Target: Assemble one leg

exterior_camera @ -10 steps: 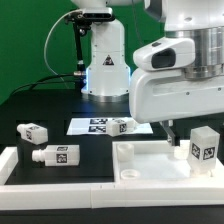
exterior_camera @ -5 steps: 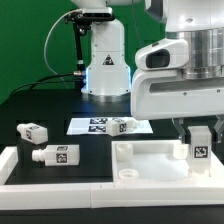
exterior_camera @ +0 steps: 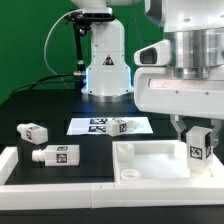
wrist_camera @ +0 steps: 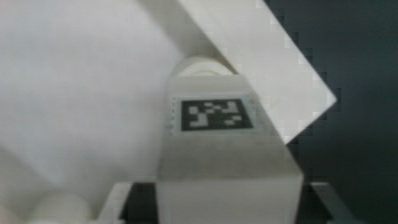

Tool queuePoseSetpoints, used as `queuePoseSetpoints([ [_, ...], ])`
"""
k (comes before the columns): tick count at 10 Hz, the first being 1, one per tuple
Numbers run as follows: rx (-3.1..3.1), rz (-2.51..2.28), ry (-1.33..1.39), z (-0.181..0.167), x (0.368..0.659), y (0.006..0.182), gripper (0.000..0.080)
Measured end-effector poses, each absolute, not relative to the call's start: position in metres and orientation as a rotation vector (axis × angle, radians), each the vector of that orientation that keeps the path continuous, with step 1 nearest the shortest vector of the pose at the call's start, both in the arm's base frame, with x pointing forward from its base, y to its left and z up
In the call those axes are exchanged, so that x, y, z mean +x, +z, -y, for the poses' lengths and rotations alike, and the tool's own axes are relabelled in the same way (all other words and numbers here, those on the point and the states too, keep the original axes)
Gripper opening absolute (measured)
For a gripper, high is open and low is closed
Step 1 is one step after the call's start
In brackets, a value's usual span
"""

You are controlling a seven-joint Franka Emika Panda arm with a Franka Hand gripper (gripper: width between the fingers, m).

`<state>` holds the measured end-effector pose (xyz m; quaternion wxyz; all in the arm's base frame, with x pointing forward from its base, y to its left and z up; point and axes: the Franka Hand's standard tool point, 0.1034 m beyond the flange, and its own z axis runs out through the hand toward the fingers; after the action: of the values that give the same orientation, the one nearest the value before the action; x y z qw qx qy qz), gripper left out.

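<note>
My claw (exterior_camera: 197, 136) pinching the leg (exterior_camera: 198, 150) — upright.
Both fingers (exterior_camera: 179, 128) press its sides; it is at the three-o'clock end of the white tray (exterior_camera: 140, 168) in the exterior view — tag facing the camera.

A robotics lab — the white base of a robot arm (exterior_camera: 105, 60) stands at the far edge of a black table (exterior_camera: 50, 108), a cable (exterior_camera: 52, 50) looping behind it before a green curtain (exterior_camera: 25, 40). Mid-table lies a marker board (exterior_camera: 92, 126); a white block (exterior_camera: 33, 131) nearby carries a printed square tag — test-bench gear.
</note>
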<state>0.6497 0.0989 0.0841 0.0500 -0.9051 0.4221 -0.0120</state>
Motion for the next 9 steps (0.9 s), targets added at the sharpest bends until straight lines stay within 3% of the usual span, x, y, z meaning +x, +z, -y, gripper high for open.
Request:
queuePoseSetpoints([
  [3,-2.458,-1.795,0.003,-0.1006,0.6464,0.0841,0.0288],
  [6,-2.473,-1.785,-0.002,-0.1009,0.6458,0.0838,0.0288],
  [7,-2.564,-1.674,-0.004,-0.1002,0.6454,0.0845,0.0470],
  [8,-2.772,-1.351,0.001,-0.1005,0.6459,0.0883,0.0587],
  [9,-2.882,-1.082,-0.004,-0.1027,0.6462,0.0883,0.0587],
])
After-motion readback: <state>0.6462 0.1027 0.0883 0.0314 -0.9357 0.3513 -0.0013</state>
